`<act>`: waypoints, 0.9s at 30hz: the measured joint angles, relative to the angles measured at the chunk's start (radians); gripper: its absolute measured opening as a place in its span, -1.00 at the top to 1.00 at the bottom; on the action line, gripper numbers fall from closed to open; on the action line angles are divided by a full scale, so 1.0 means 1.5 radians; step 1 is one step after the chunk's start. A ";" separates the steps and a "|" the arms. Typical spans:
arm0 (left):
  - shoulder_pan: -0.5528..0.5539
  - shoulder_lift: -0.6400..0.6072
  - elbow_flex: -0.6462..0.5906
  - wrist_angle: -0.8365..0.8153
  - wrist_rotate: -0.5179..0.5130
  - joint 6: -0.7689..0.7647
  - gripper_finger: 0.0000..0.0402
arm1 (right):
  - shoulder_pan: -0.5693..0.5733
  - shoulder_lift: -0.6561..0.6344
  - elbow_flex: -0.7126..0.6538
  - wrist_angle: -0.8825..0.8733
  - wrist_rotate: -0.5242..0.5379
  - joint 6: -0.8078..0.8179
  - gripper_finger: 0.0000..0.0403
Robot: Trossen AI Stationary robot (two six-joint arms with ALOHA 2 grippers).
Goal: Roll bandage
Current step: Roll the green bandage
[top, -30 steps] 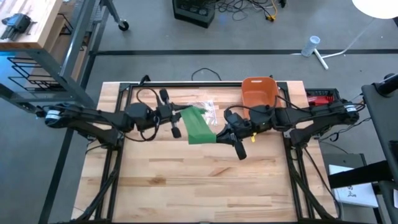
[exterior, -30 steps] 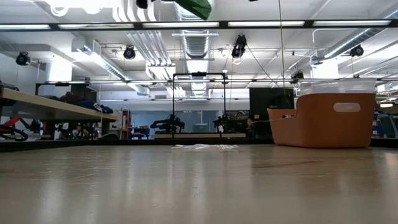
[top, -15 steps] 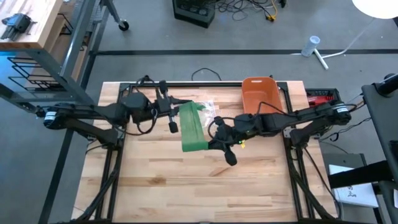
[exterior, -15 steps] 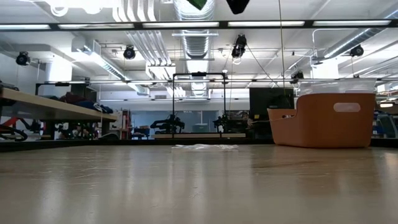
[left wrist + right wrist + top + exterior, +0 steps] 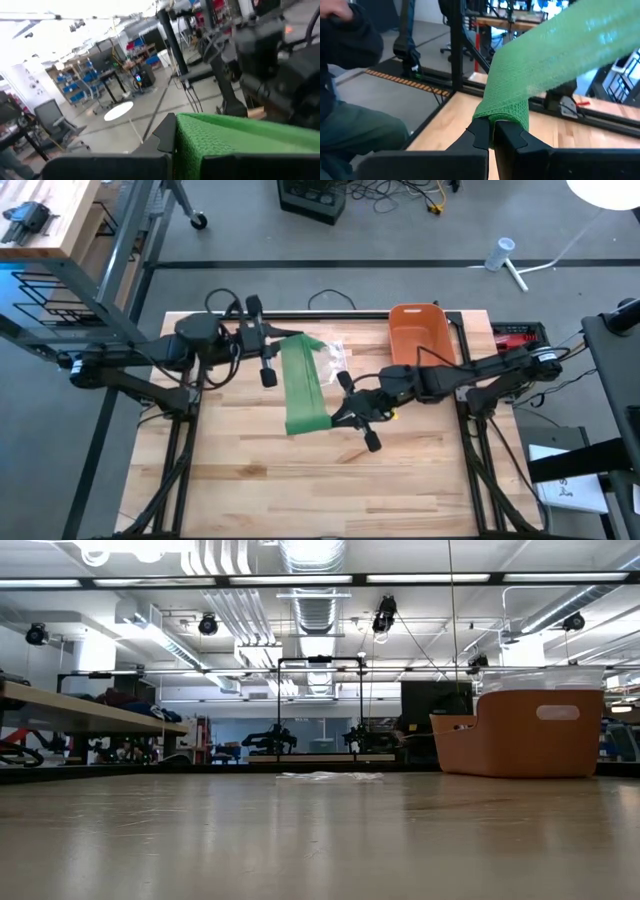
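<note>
A green bandage (image 5: 302,385) hangs in the air as a flat strip between my two grippers, above the wooden table (image 5: 260,480). My left gripper (image 5: 283,342) is shut on its far end and my right gripper (image 5: 333,418) on its near end. The left wrist view shows the bandage (image 5: 240,140) running away from that gripper (image 5: 180,145). In the right wrist view the bandage (image 5: 555,55) climbs away from that gripper (image 5: 492,125). Bandage and grippers sit above what the low view takes in. My left gripper holds the bandage's far end (image 5: 192,135) between its two fingers, coming level from the table's left side. One finger (image 5: 165,135) shows beside the cloth; the bandage hides the other. The strip is clear of the table. My right gripper pinches the bandage's near end (image 5: 507,117), spread at full width, between its two fingertips (image 5: 480,127). The fingers come nearly level from the table's right side. The strip leaves them stretched toward the left gripper, and is lifted clear of the table.
An orange bin (image 5: 417,330) stands at the table's far right, also in the low view (image 5: 520,735). A clear plastic wrapper (image 5: 335,352) lies on the table near the far edge. A person (image 5: 350,60) sits beside the table in the right wrist view.
My left gripper has risen and drawn back toward the table's far left. My right gripper has gone toward the near edge and a little down, rolling its wrist. The bandage, short and bunched before, is now drawn out into a longer strip between them.
</note>
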 joint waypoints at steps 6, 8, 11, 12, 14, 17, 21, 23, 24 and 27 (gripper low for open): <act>0.009 -0.011 -0.044 -0.019 -0.002 -0.056 1.00 | 0.027 -0.017 -0.001 0.073 0.000 -0.033 1.00; 0.009 -0.009 -0.067 -0.022 -0.001 -0.079 1.00 | 0.031 -0.021 -0.001 0.091 0.000 -0.043 1.00; 0.002 -0.005 -0.101 -0.031 0.009 -0.114 1.00 | 0.031 -0.032 -0.001 0.096 0.001 -0.045 1.00; -0.001 -0.005 -0.112 -0.037 0.024 -0.125 1.00 | 0.031 -0.037 -0.001 0.095 0.007 -0.045 1.00; -0.006 -0.005 -0.125 -0.044 0.065 -0.148 1.00 | 0.032 -0.044 -0.001 0.095 0.034 -0.048 1.00; -0.017 -0.005 -0.131 -0.074 0.137 -0.181 1.00 | 0.032 -0.052 -0.001 0.084 0.048 -0.065 1.00; -0.034 0.000 -0.131 -0.100 0.205 -0.216 1.00 | 0.025 -0.064 -0.002 0.086 0.104 -0.081 1.00; -0.046 0.003 -0.132 -0.099 0.207 -0.224 1.00 | 0.021 -0.066 -0.001 0.092 0.136 -0.091 1.00; -0.052 0.006 -0.132 -0.096 0.207 -0.224 1.00 | 0.018 -0.066 -0.001 0.091 0.145 -0.095 1.00; -0.065 0.008 -0.132 -0.085 0.209 -0.224 0.98 | 0.010 -0.066 -0.001 0.090 0.154 -0.099 1.00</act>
